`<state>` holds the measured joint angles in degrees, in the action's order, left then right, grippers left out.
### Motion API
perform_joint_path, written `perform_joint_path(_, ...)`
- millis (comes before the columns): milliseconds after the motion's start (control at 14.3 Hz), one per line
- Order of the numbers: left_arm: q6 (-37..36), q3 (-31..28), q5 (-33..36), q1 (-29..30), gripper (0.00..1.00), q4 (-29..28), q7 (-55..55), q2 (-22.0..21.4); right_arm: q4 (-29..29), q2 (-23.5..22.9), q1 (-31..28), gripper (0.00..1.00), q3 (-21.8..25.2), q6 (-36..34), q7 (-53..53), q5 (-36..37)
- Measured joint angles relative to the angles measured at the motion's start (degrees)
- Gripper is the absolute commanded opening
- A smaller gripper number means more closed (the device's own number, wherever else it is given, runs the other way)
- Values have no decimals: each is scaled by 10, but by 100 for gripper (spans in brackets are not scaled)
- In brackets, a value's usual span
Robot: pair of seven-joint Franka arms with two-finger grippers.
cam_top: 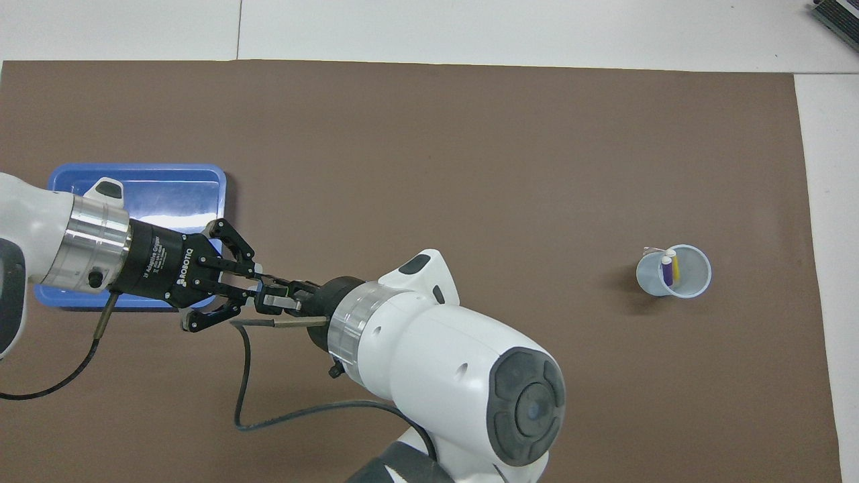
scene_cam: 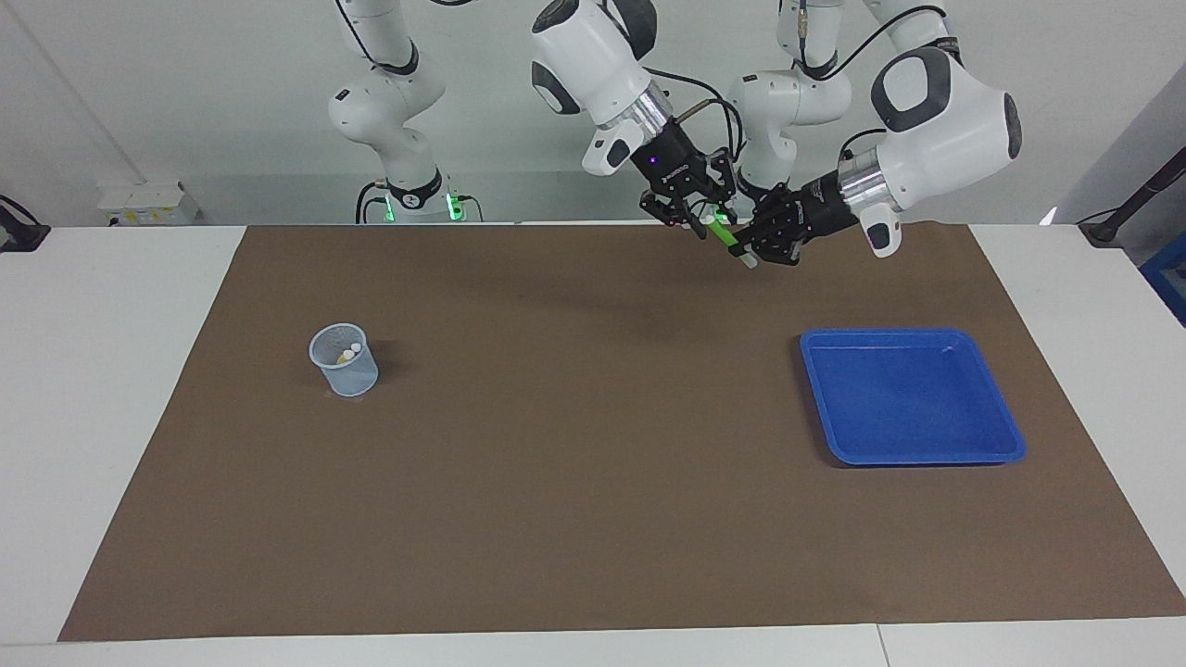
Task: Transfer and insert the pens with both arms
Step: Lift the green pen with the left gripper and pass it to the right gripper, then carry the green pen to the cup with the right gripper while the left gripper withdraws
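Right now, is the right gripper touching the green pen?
Cannot tell. In the facing view the right gripper sits at the green pen's upper end, which the left gripper holds; neither view shows contact or a gap plainly.

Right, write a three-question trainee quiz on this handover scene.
1. True or false: the blue tray holds a pen.
2. Which gripper is shut on the green pen: A) left gripper B) neither?
3. Fill in: the purple pen and yellow pen stand in the ____.

Key: 1 false. 2 A; the right gripper is at the pen's upper end. 3 cup.
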<state>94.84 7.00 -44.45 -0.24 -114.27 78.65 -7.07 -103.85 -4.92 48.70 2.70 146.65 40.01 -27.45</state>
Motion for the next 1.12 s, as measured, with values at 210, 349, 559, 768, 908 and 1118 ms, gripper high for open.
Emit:
perform_joint_path(210,0,0,-2,0,0,0,0,0,4,-3,-1,54,0,-4,0,0)
perform_joint_path(349,0,0,-4,0,0,0,0,-1,4,-5,-1,23,0,-4,0,0)
perform_joint_path(559,0,0,-4,0,0,0,0,-1,4,-7,-1,0,0,-4,0,0)
perform_joint_path(768,0,0,-5,0,0,0,1,-2,4,-8,-1,0,0,-4,0,0)
perform_joint_path(908,0,0,-5,0,0,0,1,-2,4,-8,-1,0,0,-4,0,0)
perform_joint_path(1118,0,0,-5,-1,100,0,0,-3,4,-8,-2,0,0,-8,0,1)
